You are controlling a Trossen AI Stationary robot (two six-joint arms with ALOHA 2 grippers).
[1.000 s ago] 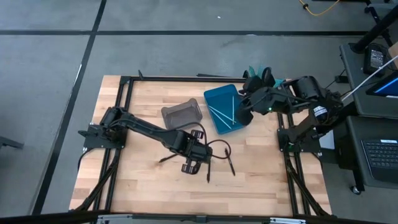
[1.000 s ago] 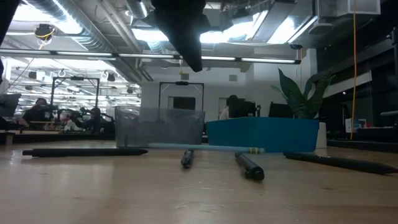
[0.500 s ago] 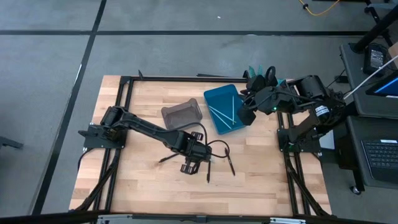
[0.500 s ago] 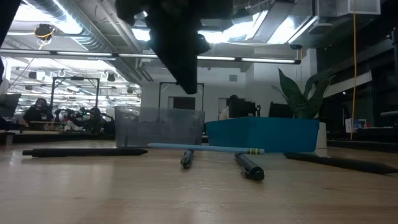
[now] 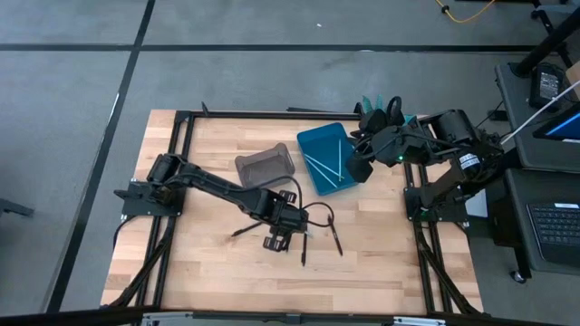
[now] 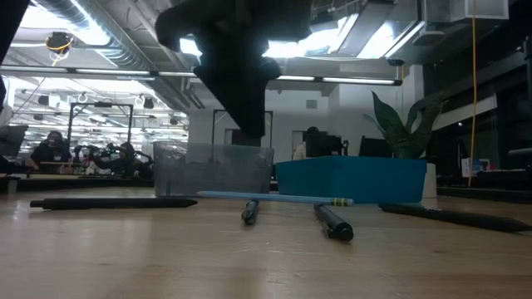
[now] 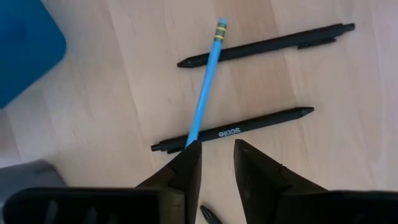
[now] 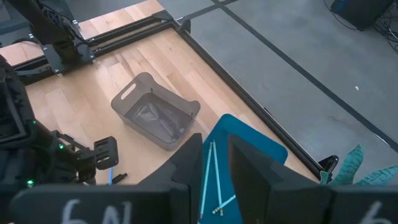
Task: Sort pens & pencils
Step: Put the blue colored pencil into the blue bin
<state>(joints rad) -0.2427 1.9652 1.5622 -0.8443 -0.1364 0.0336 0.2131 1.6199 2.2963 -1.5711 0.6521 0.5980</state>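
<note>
Pencils already lie in your blue tray [image 5: 328, 159], so the light blue ones seem to go there, and the grey bin [image 5: 265, 166] beside it may be for the black pens. Your left gripper [image 7: 216, 163] hangs over the blue pencil [image 7: 204, 94] with a narrow gap between its fingers, holding nothing. That pencil crosses two black pens [image 7: 261, 46], eraser end pointing away from the gripper. Your right gripper [image 8: 214, 163] waits above the tray, slightly apart, empty.
</note>
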